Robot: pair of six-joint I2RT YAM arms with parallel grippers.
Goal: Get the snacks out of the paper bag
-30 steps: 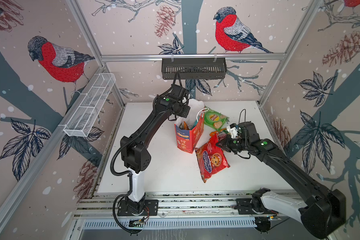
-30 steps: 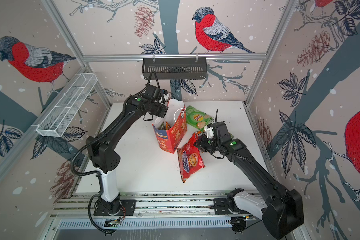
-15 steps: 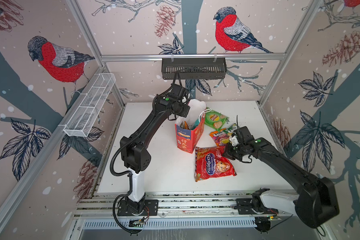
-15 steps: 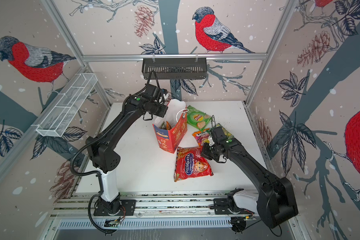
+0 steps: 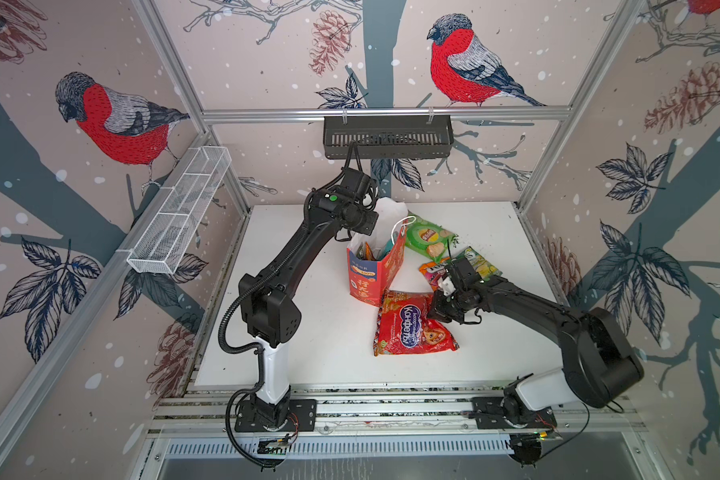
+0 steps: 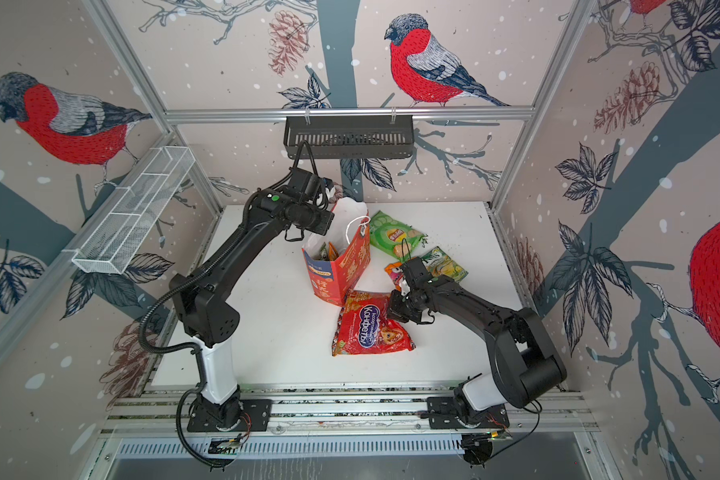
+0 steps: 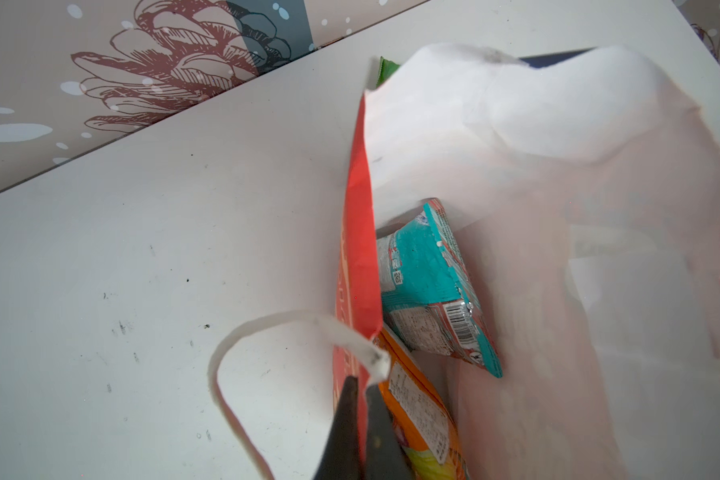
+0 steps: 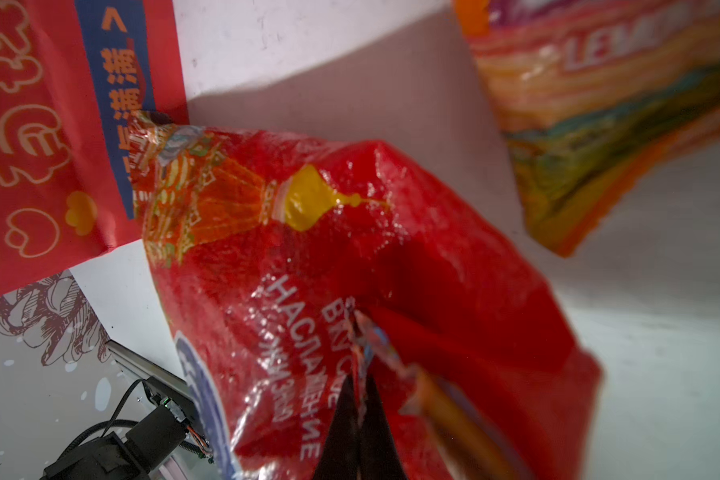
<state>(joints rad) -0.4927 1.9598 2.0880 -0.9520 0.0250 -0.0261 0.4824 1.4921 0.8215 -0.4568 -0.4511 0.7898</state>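
The white table [image 5: 308, 332] carries everything. At its middle the paper bag [image 5: 375, 274] stands upright and open. Just near of it, touching its near corner, lies the large red packet [image 5: 412, 332], already out and mostly flat on the table. Right of the bag and farther back sits the green chip bag [image 5: 427, 239]; between it and the right arm lie a small yellow-green pack [image 5: 481, 264] and an orange pack [image 5: 431, 270].

Inside the bag, the left wrist view shows a teal packet [image 7: 429, 291] and an orange packet [image 7: 420, 411].

The left gripper [image 7: 362, 380] is pinched together on the bag's red wall at the rim, beside a white cord handle [image 7: 267, 332], steadying the mouth. The right gripper [image 8: 360, 374] is clamped on the red packet's crinkled edge.

The step in hand looks like setting the red packet down. Next, the right jaws should part and lift clear without dragging the packet, then reach into the bag for the teal packet.
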